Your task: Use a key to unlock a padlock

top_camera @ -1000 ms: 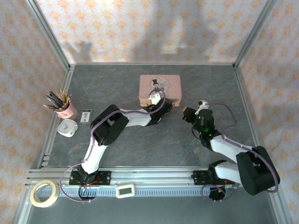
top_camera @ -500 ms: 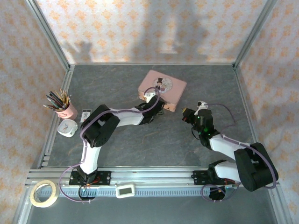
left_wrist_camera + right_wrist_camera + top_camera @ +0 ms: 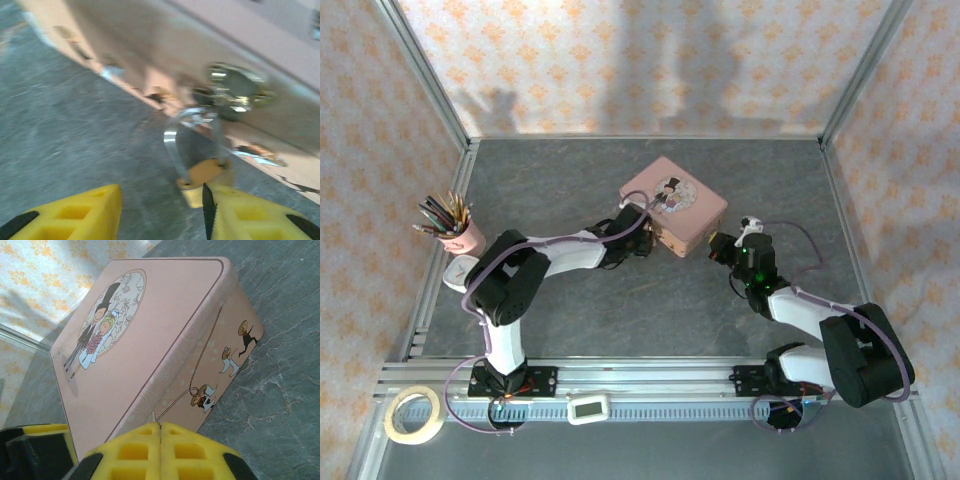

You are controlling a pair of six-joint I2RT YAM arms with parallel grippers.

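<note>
- The padlock (image 3: 198,174) hung from a clasp (image 3: 234,90) on the side of the pink tin (image 3: 677,206), down near the grey table (image 3: 620,320).
- Its long axis ran from the clasp toward the left gripper (image 3: 160,210): shackle at the clasp end, body at the gripper end.
- The left jaws stood apart, clamping nothing; the padlock body lay just beside the inner edge of the right-hand finger (image 3: 250,215).
- The padlock looked blurred: a small brass body and a thin silvery shackle loop.
- The right gripper (image 3: 160,442) was clenched, pads pressed together, just beside the tin; I cannot tell whether anything sat between them.
</note>
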